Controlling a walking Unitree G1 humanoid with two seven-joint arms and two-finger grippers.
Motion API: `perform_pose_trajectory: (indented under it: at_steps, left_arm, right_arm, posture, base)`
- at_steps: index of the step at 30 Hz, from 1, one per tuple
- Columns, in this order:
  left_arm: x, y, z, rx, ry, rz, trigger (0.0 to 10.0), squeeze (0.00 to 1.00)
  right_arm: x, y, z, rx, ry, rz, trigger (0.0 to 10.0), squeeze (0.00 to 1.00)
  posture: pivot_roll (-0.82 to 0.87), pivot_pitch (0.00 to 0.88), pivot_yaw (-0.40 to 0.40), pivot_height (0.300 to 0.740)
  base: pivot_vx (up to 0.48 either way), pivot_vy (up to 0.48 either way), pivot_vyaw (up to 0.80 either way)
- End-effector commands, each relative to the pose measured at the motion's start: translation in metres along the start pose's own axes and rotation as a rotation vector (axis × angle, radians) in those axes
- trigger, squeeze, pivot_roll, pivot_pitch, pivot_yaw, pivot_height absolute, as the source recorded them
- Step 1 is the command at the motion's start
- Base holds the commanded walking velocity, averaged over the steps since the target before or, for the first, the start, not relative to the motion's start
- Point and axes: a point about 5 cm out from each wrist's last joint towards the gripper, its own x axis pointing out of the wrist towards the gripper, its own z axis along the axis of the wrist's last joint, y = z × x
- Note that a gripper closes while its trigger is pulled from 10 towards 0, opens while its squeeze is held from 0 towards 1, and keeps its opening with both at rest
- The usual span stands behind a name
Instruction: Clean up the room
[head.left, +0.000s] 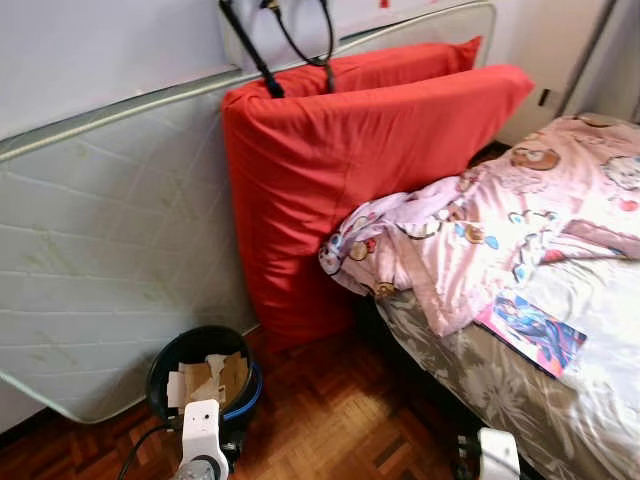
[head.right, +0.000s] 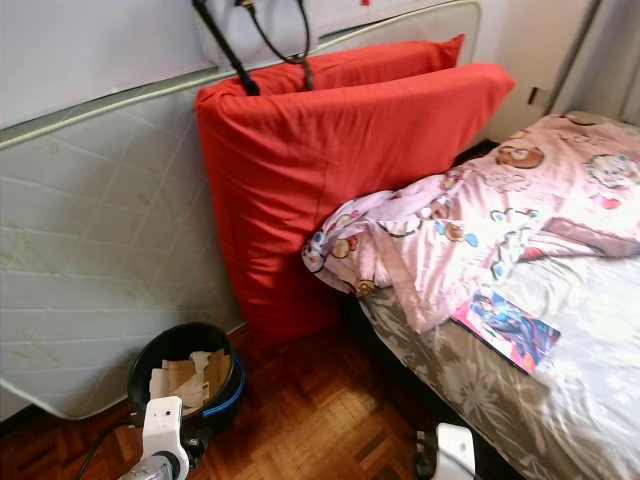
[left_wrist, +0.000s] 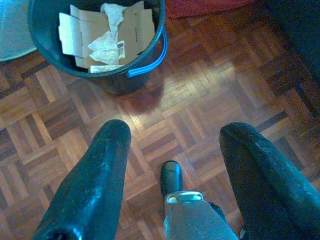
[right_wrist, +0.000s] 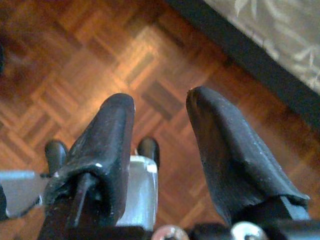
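Observation:
A black bin (head.left: 203, 372) with a blue handle stands on the parquet floor by the leaning mattress, holding cardboard and crumpled paper (left_wrist: 107, 34). A colourful magazine (head.left: 531, 333) lies on the bed's grey sheet, next to a rumpled pink cartoon blanket (head.left: 480, 225). My left gripper (left_wrist: 175, 132) hangs open over the floor, a short way from the bin, nothing between its fingers. Low beside the bed's dark edge, my right gripper (right_wrist: 161, 100) is also open and holds nothing.
A white mattress (head.left: 110, 240) leans against the wall with two big red cushions (head.left: 350, 160) propped on it. The bed (head.left: 520, 390) takes up the right side. Black cables (head.left: 290, 35) hang above the cushions. Parquet floor (head.left: 340, 420) lies between bin and bed.

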Motion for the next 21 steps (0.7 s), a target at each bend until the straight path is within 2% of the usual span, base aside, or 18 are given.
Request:
perform_pose_trajectory:
  at_steps: [1,6,14,21]
  left_arm:
    - [0.0,0.002,-0.003,0.003,0.019,0.007,10.0,0.0]
    - [0.0,0.001,-0.004,-0.003,0.034,-0.006,10.0,0.0]
    - [0.0,0.001,-0.004,0.0,0.044,-0.012,10.0,0.0]
    - [0.0,0.001,-0.004,-0.001,0.045,-0.014,10.0,0.0]
  right_arm:
    - [-0.001,0.003,-0.006,0.007,0.01,0.007,10.0,0.0]
    - [-0.004,0.004,-0.017,0.048,0.033,0.002,10.0,0.0]
    - [-0.006,0.005,-0.021,0.032,0.032,0.024,10.0,0.0]
    - [-0.007,0.001,-0.023,0.03,0.034,0.023,10.0,0.0]
  posture:
    - [-0.07,0.0,0.051,0.74]
    - [-0.06,0.0,0.054,0.74]
    - [-0.06,0.0,0.055,0.74]
    - [-0.06,0.0,0.055,0.74]
  base:
    - [0.0,0.0,0.0]
    - [0.0,0.0,-0.11]
    - [0.0,0.0,-0.74]
    - [0.273,0.0,-0.68]
